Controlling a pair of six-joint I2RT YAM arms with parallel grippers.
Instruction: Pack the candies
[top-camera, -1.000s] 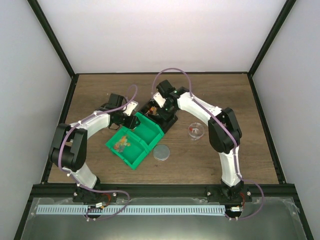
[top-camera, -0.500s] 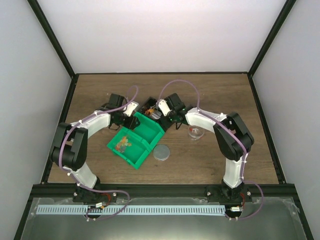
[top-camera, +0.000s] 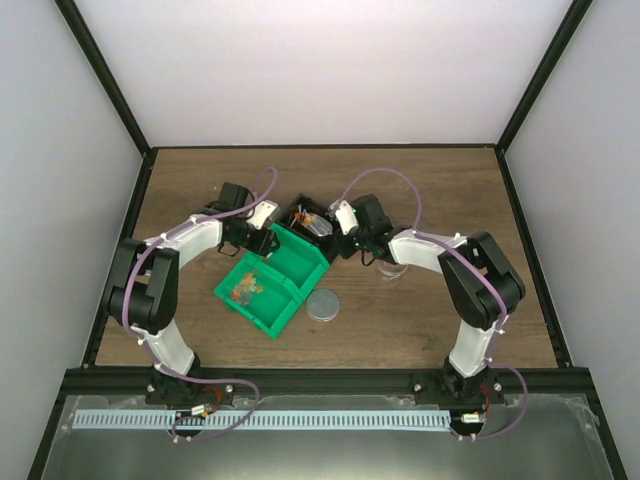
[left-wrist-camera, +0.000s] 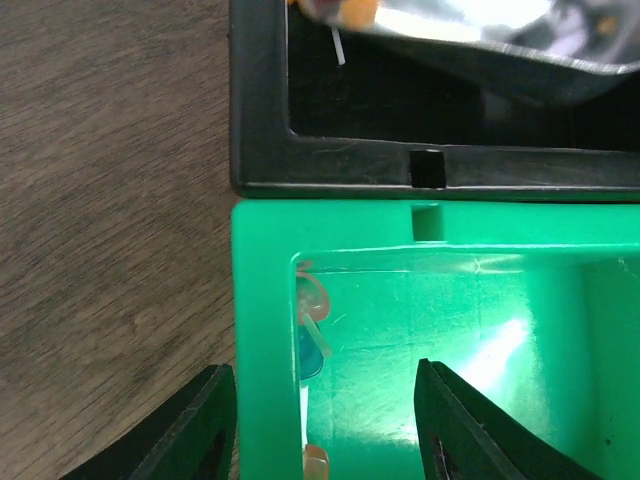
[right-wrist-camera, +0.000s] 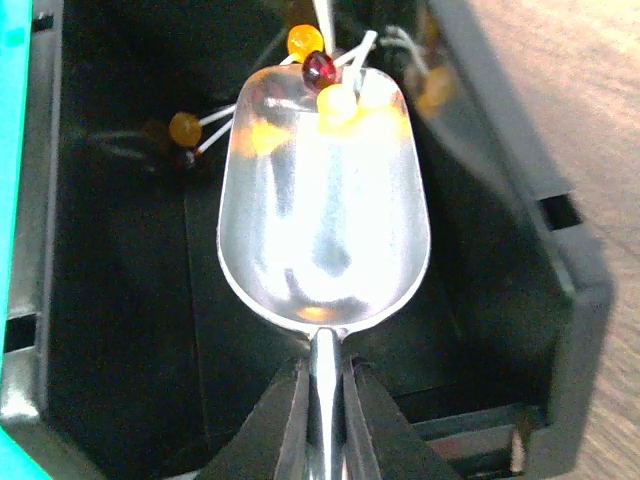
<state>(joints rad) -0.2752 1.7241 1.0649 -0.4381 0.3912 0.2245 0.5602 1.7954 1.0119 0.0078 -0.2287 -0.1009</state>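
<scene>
Two green bins (left-wrist-camera: 262, 300), one black bin (left-wrist-camera: 330, 170), one lid (top-camera: 323, 305), one cup (top-camera: 393, 270), one scoop (right-wrist-camera: 322, 220), several candies (right-wrist-camera: 305, 42).

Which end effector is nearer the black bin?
Right. The right end effector grips the silver scoop, whose bowl sits inside the black bin among the candies. The left end effector is open astride a green bin's side wall, just short of the black bin's rim.

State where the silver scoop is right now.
In the right wrist view's centre, the silver scoop has its handle pinched between the right fingers, its bowl inside the black bin with candies at its tip.
</scene>
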